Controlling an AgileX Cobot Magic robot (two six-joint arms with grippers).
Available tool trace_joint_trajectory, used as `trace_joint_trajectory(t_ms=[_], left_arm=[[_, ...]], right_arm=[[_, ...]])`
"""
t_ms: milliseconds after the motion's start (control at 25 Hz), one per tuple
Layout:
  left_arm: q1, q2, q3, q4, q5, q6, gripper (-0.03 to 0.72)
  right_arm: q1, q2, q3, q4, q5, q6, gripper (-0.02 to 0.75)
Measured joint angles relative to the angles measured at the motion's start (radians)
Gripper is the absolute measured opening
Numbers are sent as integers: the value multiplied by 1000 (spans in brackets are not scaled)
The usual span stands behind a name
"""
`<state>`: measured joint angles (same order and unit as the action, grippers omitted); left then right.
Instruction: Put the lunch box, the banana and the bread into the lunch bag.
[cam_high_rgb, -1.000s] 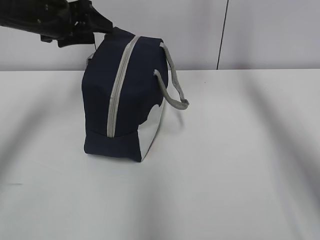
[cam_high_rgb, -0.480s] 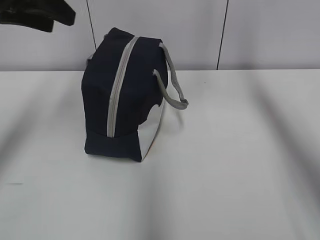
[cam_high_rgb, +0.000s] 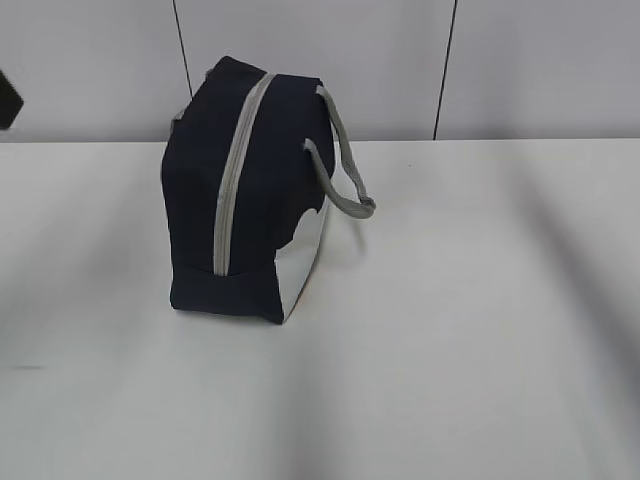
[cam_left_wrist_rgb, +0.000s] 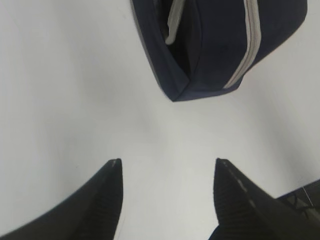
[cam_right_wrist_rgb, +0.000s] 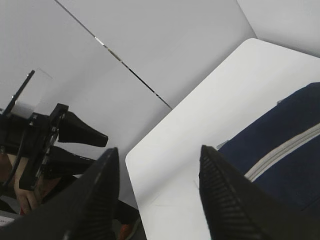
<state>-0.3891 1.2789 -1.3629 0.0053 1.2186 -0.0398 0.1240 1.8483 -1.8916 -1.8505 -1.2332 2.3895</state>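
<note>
Navy fabric lunch bag (cam_high_rgb: 250, 190), centre-left of frame, zipped; likely soft, light. Grip grey handles (cam_high_rgb: 345, 165). Left gripper (cam_left_wrist_rgb: 165, 172), right gripper (cam_right_wrist_rgb: 157, 160): both apart, empty.

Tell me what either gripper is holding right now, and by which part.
Nothing is held. The left gripper and the right gripper both stand open and empty, clear of the bag.

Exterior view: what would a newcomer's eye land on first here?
The navy lunch bag standing alone, left of centre on the white table, its grey zipper closed over the top and down the near end, a grey handle drooping to its right. In the wrist views, both hands are open and empty.
</note>
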Motion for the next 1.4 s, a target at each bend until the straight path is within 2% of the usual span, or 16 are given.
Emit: trace_joint_trajectory(t_ms=[520,760,920,1400], left_arm=[[-2,-555,559,9,-50,-4,414],[-4,-823,756,9,-87,-6,414],[-4,-974,834,8,-102,-6,414],[-6,-1240,839,8,-114,-10,382]], right_arm=[[0,-48,30,0,0,0,411],[0,-48,30,0,0,0,411],[0,-48,30,0,0,0,411],[0,-48,30,0,0,2,410]])
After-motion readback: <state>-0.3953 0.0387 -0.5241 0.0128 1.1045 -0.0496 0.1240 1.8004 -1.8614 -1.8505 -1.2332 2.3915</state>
